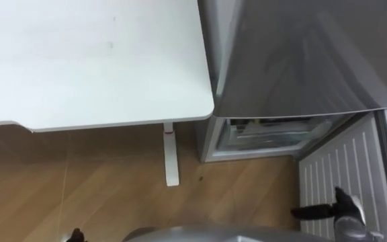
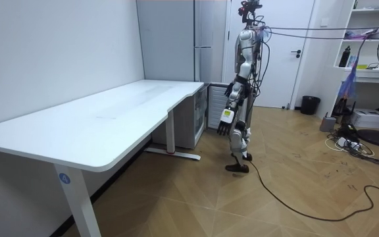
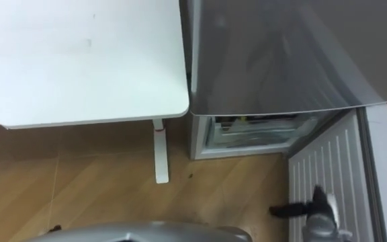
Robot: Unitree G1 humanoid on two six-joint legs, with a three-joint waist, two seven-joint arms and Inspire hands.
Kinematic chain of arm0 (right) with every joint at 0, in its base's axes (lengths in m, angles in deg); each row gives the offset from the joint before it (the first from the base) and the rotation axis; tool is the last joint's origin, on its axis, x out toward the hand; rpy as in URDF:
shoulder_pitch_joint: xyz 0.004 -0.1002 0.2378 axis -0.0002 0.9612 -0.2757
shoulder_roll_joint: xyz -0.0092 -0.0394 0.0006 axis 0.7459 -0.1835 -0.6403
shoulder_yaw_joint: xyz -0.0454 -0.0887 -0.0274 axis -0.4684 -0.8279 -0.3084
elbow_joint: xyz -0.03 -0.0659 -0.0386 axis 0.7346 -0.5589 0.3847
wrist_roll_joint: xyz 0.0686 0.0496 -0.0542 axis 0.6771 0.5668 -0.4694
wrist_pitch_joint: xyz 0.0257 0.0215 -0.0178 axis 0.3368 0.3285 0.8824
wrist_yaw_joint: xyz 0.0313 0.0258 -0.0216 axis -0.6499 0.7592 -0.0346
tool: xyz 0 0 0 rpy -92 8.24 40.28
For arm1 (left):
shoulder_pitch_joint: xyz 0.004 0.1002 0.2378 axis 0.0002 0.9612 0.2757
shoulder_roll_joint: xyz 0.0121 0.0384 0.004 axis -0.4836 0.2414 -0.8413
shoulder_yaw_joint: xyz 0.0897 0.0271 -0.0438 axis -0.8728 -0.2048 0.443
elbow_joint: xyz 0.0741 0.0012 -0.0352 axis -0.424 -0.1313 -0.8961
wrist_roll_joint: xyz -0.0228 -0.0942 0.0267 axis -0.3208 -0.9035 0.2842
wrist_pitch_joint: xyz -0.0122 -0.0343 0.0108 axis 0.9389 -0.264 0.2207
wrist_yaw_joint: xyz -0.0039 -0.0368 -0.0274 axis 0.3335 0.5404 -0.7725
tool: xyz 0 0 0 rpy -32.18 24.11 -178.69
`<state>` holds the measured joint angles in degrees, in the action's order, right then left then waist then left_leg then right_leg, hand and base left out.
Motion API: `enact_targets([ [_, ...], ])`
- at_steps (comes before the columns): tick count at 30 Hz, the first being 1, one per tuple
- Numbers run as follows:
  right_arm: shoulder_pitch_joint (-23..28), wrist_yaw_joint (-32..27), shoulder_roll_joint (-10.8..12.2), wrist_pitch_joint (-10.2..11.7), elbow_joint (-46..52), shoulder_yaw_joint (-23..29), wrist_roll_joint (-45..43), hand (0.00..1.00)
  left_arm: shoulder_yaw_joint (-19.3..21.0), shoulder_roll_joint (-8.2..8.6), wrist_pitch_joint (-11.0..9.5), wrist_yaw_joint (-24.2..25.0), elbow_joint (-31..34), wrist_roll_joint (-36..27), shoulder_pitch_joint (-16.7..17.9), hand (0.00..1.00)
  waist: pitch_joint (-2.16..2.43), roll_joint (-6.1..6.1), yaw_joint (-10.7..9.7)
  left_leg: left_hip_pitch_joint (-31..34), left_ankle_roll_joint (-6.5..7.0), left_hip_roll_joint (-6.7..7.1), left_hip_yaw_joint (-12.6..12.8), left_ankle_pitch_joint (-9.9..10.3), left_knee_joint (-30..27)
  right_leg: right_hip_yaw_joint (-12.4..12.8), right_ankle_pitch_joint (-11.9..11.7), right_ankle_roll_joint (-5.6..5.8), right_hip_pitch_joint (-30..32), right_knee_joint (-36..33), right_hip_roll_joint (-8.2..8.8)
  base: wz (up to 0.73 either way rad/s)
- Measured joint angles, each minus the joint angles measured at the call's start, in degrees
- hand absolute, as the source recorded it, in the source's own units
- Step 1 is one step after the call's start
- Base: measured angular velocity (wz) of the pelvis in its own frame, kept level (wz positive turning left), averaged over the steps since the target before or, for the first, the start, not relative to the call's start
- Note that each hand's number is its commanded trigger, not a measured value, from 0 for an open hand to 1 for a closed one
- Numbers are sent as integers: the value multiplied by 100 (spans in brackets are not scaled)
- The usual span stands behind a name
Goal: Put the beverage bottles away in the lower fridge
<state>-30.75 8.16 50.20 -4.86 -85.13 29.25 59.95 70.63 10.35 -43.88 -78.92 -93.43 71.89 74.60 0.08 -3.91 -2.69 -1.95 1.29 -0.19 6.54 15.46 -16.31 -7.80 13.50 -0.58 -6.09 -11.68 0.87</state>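
Before the fridge (image 1: 301,54), beside the counter (image 1: 86,60), the robot stands upright. The lower door (image 1: 341,168) is swung open, baring the compartment (image 1: 274,131). Right hand (image 1: 347,210) hangs by the door's inner face, loose and empty. Left hand (image 1: 76,235) is a dark tip, its state unreadable. Dark shapes (image 1: 246,123) at the compartment's top edge may be the drinks but are too small to tell. Judged: keep the door wide and bend low before reaching in.
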Motion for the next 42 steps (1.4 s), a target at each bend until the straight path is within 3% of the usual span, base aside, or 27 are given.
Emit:
enact_targets([
  [6, 364, -482, 9, 76, 1400, 57, -814, 0, 8, -19, -103, -78, 246, 51, 100, 0, 10, -43, -35, -131, -10, -7, 166, -36, 157, 231, -8, 0, 26, -1, -10, -17],
  [16, 358, -696, -6, 151, 1920, 148, -870, 0, 75, -91, -161, -76, 394, 51, 196, 0, 6, -127, -91, -180, 6, -4, 229, -57, 275, 330, -43, 12, 34, 3, -21, -6],
  [21, 330, -855, -39, 212, 2090, 613, -825, 0, 244, -95, -254, -72, 394, 109, 285, 0, 10, -79, -120, -172, 6, -5, 214, -57, 298, 300, -45, 13, 53, 5, -16, 0],
  [25, 273, -1188, -187, 454, 2300, 896, -832, 0, 296, -93, -327, -73, 422, 107, 356, 0, 21, -35, -188, -158, 3, 1, 221, -70, 299, 287, -45, 12, 103, 10, -16, -1],
  [31, 83, -1611, -403, 470, 2298, 1354, -637, 0, 301, -92, -366, -71, 463, 133, 356, 0, 8, -60, -240, -203, -5, 18, 215, -136, 389, 295, -46, 11, 106, 11, -9, -1],
  [37, -166, -1779, -704, 426, 1959, 1932, 163, 0, 664, -91, -348, -70, 496, 221, 453, 0, -10, -203, -327, -275, -30, 7, 204, -196, 468, 298, -61, -15, 51, 20, -24, -1],
  [42, -210, -1854, -804, 383, 1582, 2382, 776, 0, 899, -87, -312, -70, 490, 223, 532, 0, -16, -294, -347, -267, -32, 5, 202, -207, 462, 310, -72, -34, 36, 67, -29, 0],
])
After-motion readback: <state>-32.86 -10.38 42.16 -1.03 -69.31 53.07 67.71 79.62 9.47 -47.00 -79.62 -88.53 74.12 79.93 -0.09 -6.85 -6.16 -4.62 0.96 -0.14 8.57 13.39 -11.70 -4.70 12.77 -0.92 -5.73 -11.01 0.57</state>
